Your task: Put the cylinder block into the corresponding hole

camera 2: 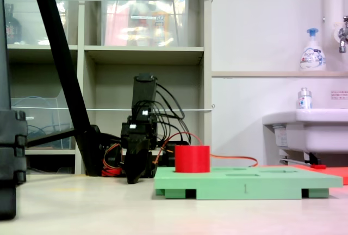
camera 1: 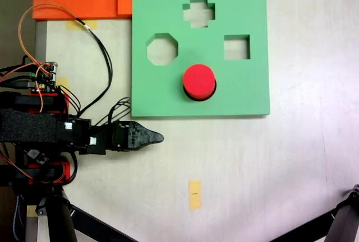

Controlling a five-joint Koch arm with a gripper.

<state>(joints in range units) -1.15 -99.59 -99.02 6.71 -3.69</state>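
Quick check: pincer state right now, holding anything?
Pincer: shut, holding nothing, resting off the green board; the red cylinder block sits in its round hole.

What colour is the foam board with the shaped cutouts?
Light green. The board shows best in the fixed view from above, with the red cylinder block standing in it.

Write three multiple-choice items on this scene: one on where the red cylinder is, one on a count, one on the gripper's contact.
1. Where is the cylinder block?
A. In the octagonal cutout
B. In the round hole of the green board
C. On the table beside the board

2. How many cutouts stand open?
A. Three
B. One
C. Five

3. How does the gripper stand to the block?
A. Clamped on it
B. Apart from it, off the board
C. Resting on top of it

Key: 1 B, the block stands upright in the board, its top above the surface. 2 A, octagon, cross and square. 3 B, bare table lies between.
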